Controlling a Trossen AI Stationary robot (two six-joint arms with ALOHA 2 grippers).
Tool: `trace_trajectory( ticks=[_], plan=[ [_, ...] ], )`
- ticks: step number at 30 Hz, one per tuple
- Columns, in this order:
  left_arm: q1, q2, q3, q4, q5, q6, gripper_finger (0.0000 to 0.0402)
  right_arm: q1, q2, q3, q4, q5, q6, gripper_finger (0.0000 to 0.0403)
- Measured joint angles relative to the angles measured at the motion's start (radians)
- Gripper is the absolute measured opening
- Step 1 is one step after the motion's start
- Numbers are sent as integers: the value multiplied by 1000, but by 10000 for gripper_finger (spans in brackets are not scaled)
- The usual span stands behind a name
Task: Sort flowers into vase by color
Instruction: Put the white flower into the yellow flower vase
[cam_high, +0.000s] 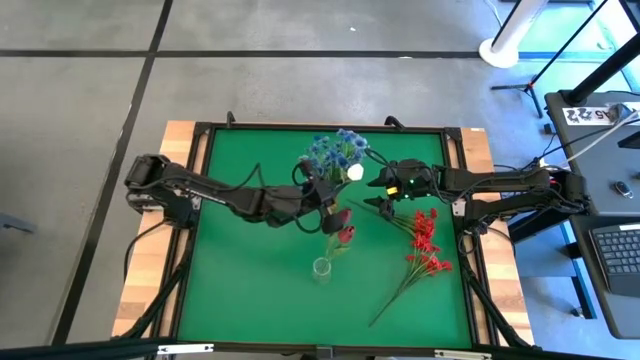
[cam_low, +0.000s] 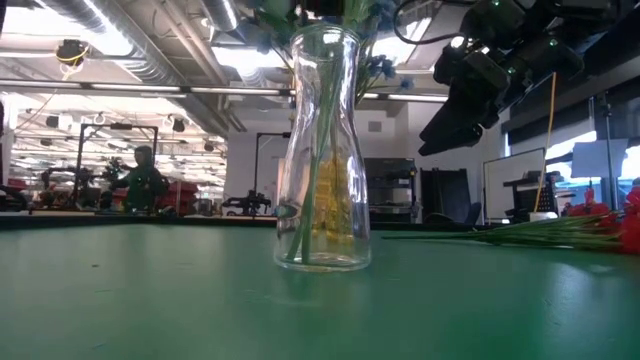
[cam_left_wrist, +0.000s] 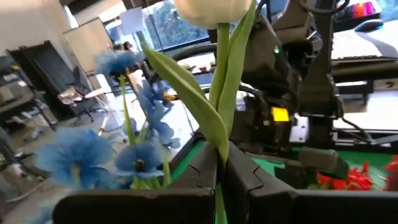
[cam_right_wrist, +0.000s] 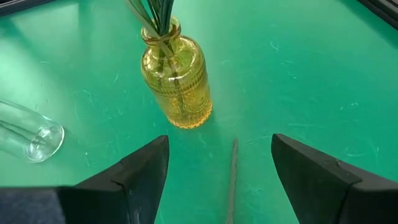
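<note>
Left end effector (cam_left_wrist: 221, 180) was clamped on the white-budded artificial flower's thin green stem (cam_left_wrist: 219, 68), light, bendy, best pinched low; right end effector (cam_right_wrist: 221, 171) gaped empty above the green worktop (cam_right_wrist: 311, 74)

Tabletop (cam_high: 250, 270): plain green with black frame and pale wood edges. Flowers: blue sprays (cam_high: 335, 150), white bud (cam_left_wrist: 211, 11) on green stem, dark red buds (cam_high: 340, 228), bright red sprays (cam_high: 425, 245) on green stems. Vases: clear colourless glass (cam_low: 322, 150), amber-yellow glass with ribbed pattern (cam_right_wrist: 177, 74); both arms dark.
</note>
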Motion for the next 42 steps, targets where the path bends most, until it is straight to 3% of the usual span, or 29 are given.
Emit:
trace_trajectory(
  ticks=[5,16,22,35,42],
  plan=[
    [5,4,0,-30,24,-38,0,0,0,0,3,-5,0,282],
    [4,-1,0,-84,-75,-43,0,0,0,0,5,-12,1,282],
    [34,-2,0,-172,-24,-156,0,0,0,0,6,-26,2,282],
    [56,-1,-95,-69,8,-202,1,0,0,0,8,-25,2,282],
    [48,-1,-93,-27,-27,-123,42,0,0,0,23,-25,2,282]
  ],
)
